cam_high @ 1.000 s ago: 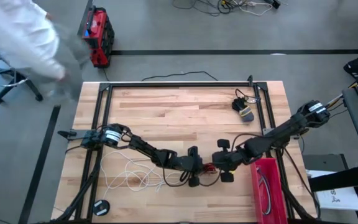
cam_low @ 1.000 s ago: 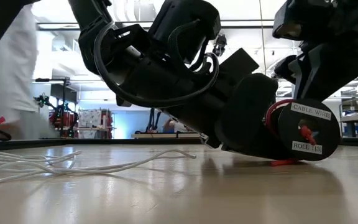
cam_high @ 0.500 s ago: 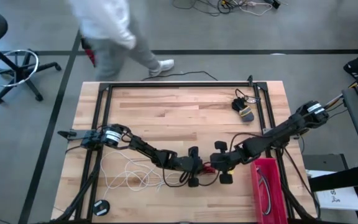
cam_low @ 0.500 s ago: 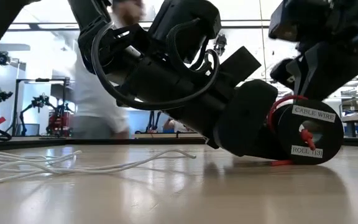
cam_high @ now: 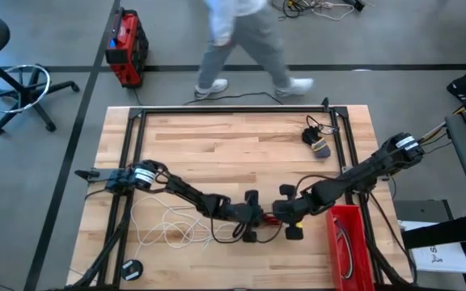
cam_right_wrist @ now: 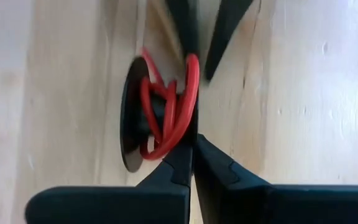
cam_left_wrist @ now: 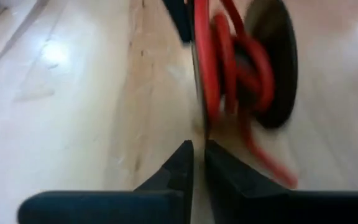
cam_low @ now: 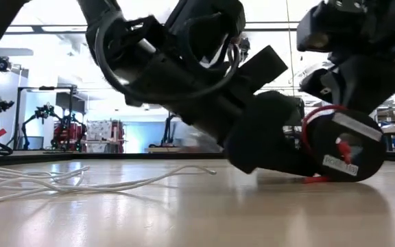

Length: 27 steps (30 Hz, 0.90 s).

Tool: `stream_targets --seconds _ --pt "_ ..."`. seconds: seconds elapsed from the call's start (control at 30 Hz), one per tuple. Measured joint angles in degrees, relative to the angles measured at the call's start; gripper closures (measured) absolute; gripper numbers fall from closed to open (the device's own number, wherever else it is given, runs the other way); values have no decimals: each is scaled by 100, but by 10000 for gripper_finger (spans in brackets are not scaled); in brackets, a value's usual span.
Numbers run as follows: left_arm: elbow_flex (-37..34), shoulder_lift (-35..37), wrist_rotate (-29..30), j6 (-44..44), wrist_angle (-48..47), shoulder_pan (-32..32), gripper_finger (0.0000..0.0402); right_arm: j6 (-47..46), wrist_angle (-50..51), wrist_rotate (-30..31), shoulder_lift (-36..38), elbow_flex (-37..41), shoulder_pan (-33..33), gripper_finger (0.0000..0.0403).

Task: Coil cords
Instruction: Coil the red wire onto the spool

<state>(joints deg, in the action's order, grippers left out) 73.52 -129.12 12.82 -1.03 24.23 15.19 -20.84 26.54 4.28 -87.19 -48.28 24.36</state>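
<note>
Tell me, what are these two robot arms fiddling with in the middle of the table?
Both arms meet near the front middle of the wooden table over a small black spool wound with red cord. The left claw and the right claw each pinch the spool's thin edge from opposite sides, fingers nearly closed. A loose white cord lies uncoiled beside the left arm, a small dark bundle of cord sits at the far right, and a person walks past behind the table.

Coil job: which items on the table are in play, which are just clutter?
In play:
- red cord on its black spool, between both grippers
- left gripper, right gripper
- white cord, loose

Clutter:
- red bin
- small dark bundle at far right
- black disc at near-left edge
</note>
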Motion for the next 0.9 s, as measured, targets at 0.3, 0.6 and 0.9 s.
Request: stream_targets --seconds 0.3,0.6,0.9 --pt "-2 505 762 335 -701 -14 329 403 331 -26 -6 -131 0 402" --pt "-2 516 16 187 -213 -19 324 355 421 -15 -8 -180 0 403" --pt "-2 569 -63 74 61 -19 329 232 463 0 -1 -182 2 403"
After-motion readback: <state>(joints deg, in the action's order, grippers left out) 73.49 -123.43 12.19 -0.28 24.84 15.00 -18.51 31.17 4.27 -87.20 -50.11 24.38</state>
